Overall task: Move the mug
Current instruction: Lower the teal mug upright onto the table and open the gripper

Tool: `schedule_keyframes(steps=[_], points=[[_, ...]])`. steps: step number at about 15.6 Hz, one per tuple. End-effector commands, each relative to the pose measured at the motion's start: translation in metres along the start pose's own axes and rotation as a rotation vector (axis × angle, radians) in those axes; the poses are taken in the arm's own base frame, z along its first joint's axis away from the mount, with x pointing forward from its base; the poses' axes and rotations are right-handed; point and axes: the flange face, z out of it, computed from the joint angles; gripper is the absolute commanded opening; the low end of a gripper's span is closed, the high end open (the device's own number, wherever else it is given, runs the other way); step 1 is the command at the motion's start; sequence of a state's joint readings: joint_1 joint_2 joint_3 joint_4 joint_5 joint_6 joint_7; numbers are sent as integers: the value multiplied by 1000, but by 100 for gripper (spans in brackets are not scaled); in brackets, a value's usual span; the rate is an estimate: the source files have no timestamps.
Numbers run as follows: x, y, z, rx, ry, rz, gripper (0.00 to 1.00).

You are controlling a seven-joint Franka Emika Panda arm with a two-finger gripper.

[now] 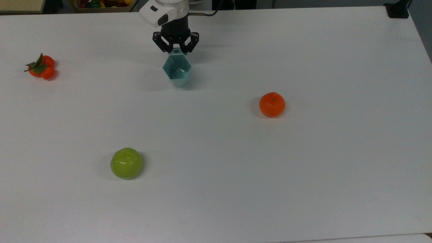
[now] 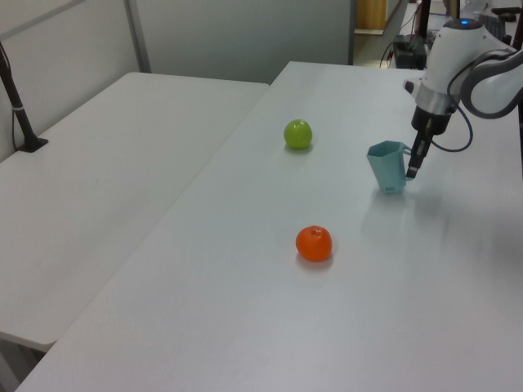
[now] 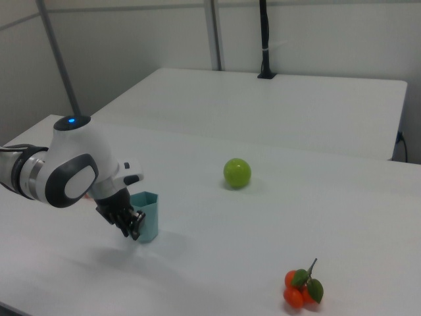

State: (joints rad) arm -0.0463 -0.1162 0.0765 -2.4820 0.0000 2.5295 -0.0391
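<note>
the hand (image 1: 176,50) is closed on the flat handle of the mug (image 1: 177,70), which stands upright just in front of it with its base seemingly down on the white surface (image 1: 303,162). this looks like the set-down step. next the hand needs to let go and lift straight up so the mug doesn't tip. the orange (image 1: 272,104) and green apple (image 1: 126,162) lie well apart from the hand.

One mug (image 1: 177,71), one green apple (image 1: 126,163), one orange (image 1: 272,104), one tangerine cluster (image 1: 41,66).
</note>
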Motion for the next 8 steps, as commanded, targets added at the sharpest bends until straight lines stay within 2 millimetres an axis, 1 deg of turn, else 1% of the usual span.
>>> schedule_keyframes(steps=[1,4,5,6,7,8], points=[[-13,-1,16,-1,-44,-12,55],[-13,-1,15,-1,-50,-11,70],[-13,-1,16,0,-59,-9,79],[-13,-1,14,-1,-69,-5,93],[-13,-1,11,-1,-78,6,100],[-8,-2,5,-2,-79,23,100]])
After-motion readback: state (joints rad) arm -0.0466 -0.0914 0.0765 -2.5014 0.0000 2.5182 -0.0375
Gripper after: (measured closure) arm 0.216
